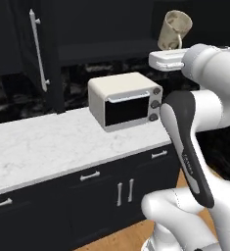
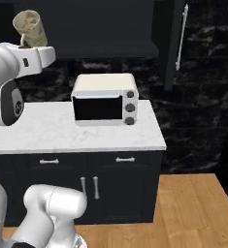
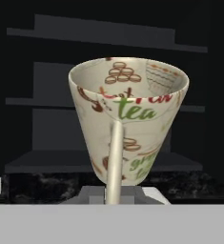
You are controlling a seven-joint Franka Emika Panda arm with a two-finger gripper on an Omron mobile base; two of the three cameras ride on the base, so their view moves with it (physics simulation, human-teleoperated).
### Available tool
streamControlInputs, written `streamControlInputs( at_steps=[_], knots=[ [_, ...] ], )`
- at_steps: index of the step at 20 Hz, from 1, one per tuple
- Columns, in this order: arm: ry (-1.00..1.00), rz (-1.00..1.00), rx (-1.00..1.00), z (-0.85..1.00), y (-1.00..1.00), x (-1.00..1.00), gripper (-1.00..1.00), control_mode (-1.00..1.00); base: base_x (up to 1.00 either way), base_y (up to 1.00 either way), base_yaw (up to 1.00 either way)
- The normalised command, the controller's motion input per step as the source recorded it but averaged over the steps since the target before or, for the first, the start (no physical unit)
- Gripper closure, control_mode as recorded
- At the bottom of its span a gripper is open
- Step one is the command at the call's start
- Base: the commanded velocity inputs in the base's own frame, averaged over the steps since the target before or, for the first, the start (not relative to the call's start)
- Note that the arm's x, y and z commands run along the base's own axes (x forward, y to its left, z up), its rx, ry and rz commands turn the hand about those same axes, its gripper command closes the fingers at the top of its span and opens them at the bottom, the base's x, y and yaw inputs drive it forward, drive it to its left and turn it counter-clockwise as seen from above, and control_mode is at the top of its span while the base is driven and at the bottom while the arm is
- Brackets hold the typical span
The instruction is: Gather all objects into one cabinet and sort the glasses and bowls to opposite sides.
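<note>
My gripper (image 1: 171, 49) is shut on the handle of the cream mottled cup (image 1: 174, 28) and holds it high above the counter, tilted with its mouth up. From the right base view the cup (image 2: 30, 26) sits on top of the gripper (image 2: 26, 44) at the upper left. In the hand view the cup (image 3: 128, 119), printed with "tea" and small pictures, stands close in front of dark cabinet shelves (image 3: 104, 102), above my gripper (image 3: 114, 193). The black cabinet door (image 1: 33, 54) with its long silver bar handle (image 2: 182, 36) stands open beside the dark cabinet interior.
A cream toaster oven (image 1: 126, 100) sits on the white marble counter (image 1: 48, 147), below and left of the cup. Black drawers and doors with short silver pulls (image 1: 89, 175) run under the counter. Wooden floor (image 2: 193, 208) lies to the right.
</note>
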Motion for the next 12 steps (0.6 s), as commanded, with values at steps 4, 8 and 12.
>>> streamControlInputs(
  at_steps=[4,8,12],
  knots=[
    [0.00,0.00,0.00,0.00,0.00,0.00,1.00,1.00,-0.21,0.00,-0.55],
    [0.00,0.00,0.00,0.00,0.00,0.00,1.00,1.00,-0.34,0.00,-0.59],
    [0.00,0.00,0.00,0.00,0.00,0.00,1.00,1.00,-0.38,0.00,-0.58]
  ],
)
